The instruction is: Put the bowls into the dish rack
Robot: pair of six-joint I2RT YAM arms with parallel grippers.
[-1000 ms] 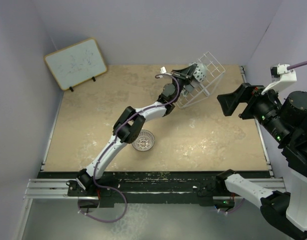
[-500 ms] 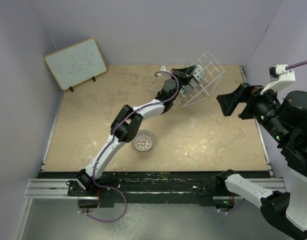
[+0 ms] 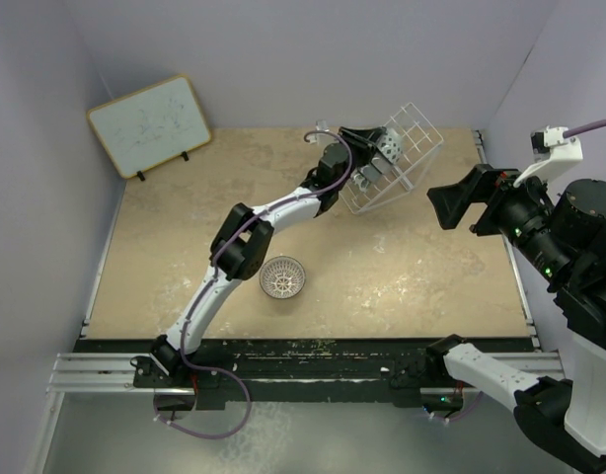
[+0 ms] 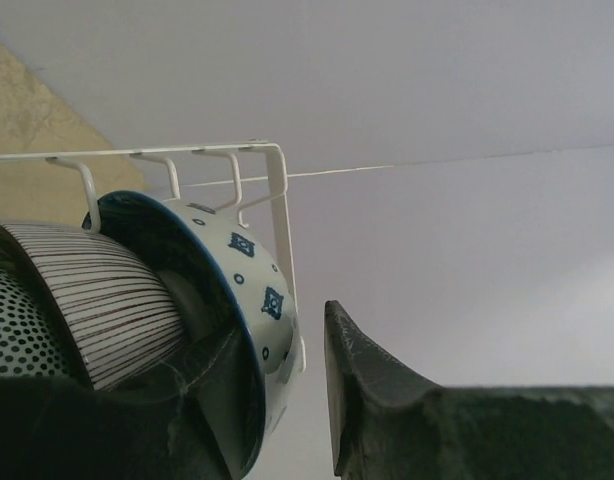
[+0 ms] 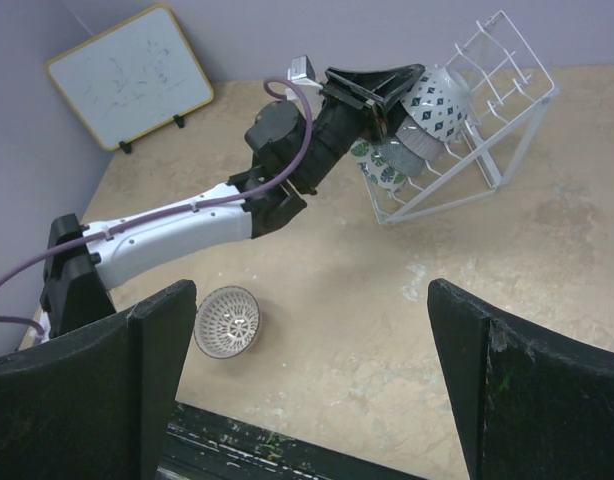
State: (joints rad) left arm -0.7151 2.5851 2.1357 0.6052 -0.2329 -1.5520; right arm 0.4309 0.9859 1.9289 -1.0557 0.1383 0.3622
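Hidden/cropped parts: in the top view the left hand (image 3: 372, 150) covers most of the bowls in the dish rack (image 3: 414, 128), so their count can't be read there; the right arm is cut off at the lower-right edge. In the left wrist view only the rack's top rail and hooks show, upper left. The striped bowl (image 4: 97, 300) and a dotted bowl (image 4: 12, 330) are cropped by the left edge, and the finger bases are a dark blur along the bottom. Pose: left arm stretched from lower left to the rack at upper ctr-right. Its jaws are parted, straddling the wall of the blue-patterned bowl (image 4: 249, 270), which stands on edge in the rack beside the striped bowl; a gap shows btwn. bowl and the right-side finger (image 4: 377, 400). A green-and-white bowl (image 5: 385, 172) sits lower in the rack. The right hand (image 5: 307, 390) hangs at frame right, fingers spread wide, holding nothing. The lattice bowl (image 3: 283, 277) rests upright on the surface (image 3: 402, 267), lower ctr, well apart from the rack; whiteboard (image 3: 150, 123) upper left.
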